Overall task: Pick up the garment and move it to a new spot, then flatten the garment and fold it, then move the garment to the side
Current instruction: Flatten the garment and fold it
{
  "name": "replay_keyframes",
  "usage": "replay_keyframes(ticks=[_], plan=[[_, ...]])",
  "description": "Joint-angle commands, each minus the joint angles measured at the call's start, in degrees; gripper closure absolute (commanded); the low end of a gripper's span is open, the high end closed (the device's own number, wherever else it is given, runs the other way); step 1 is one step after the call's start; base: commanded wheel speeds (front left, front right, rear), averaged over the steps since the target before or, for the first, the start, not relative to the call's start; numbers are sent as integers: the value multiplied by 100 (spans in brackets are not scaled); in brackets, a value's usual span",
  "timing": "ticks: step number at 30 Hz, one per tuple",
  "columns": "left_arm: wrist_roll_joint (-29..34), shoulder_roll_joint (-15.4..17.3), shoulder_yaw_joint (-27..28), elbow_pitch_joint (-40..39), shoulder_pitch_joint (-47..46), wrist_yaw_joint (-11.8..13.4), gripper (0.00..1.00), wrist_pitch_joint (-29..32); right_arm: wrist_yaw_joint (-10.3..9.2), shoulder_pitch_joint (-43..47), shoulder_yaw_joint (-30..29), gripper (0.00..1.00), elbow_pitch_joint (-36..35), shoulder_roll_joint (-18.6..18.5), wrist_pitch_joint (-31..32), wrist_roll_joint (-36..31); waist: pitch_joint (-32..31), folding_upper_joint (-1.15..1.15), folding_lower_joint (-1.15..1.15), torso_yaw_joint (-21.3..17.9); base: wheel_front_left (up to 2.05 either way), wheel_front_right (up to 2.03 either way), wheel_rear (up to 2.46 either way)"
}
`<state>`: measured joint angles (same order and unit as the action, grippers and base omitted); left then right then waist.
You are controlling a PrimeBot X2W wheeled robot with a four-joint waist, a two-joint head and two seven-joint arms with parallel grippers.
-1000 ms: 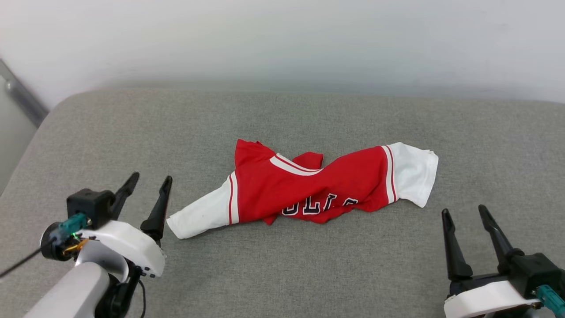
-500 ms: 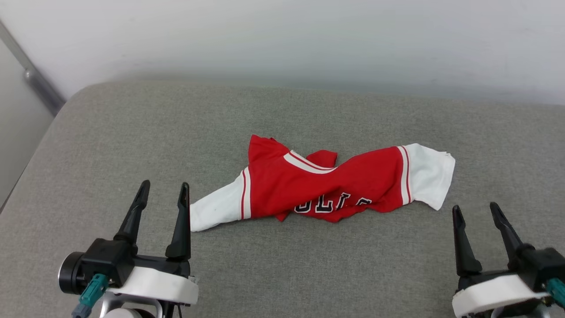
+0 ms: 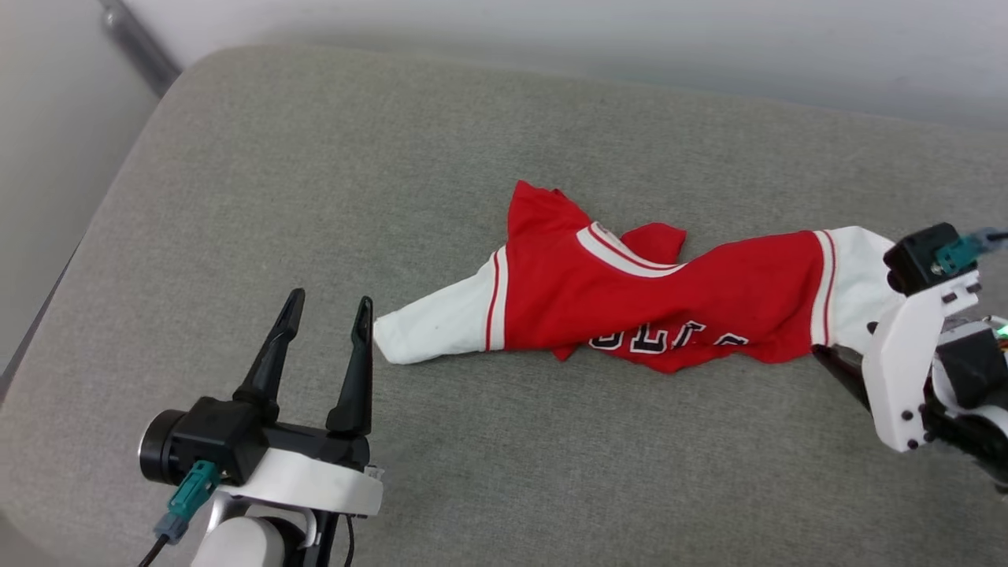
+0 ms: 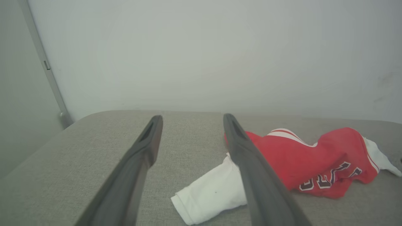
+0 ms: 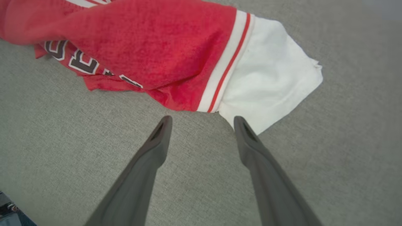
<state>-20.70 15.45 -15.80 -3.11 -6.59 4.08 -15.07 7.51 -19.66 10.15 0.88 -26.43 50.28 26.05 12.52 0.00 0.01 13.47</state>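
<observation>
Two grippers hang over a grey cushion point(image 3: 299, 173), and both have their fingers spread wide with nothing between them. The jersey point(image 3: 669, 287) lies crumpled in the middle of the cushion, twisted like a bow. It is red, with a white sleeve sticking out at each end and red and white stripes where the sleeves start. Black letters point(image 3: 669, 339) with white edges peek out along its near side, but folds hide part of them. The left gripper point(image 3: 330, 298) points up the cushion. Its closer fingertip looks just beside the end of the left sleeve point(image 3: 437, 335), but is high above the cushion. The right gripper point(image 5: 202, 118) is at the other end, tipped down toward the cushion. Its fingertips are still above the cushion, short of the right sleeve point(image 5: 270, 81), one near the striped band and one by the white cloth. A pale wall point(image 4: 201, 47) stands behind the cushion.
</observation>
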Motion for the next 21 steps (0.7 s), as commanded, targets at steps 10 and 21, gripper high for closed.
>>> replay_keyframes(ticks=[10,21], plan=[[266,-433,113,306,-208,-374,0,-14,-4,-687,603,0,1267,-510,616,135,453,0,-1,773,0,0,0],[495,-570,389,500,-85,-602,0,-14,-5,-308,1024,100,1808,-867,181,532,314,0,-1,722,0,0,0]])
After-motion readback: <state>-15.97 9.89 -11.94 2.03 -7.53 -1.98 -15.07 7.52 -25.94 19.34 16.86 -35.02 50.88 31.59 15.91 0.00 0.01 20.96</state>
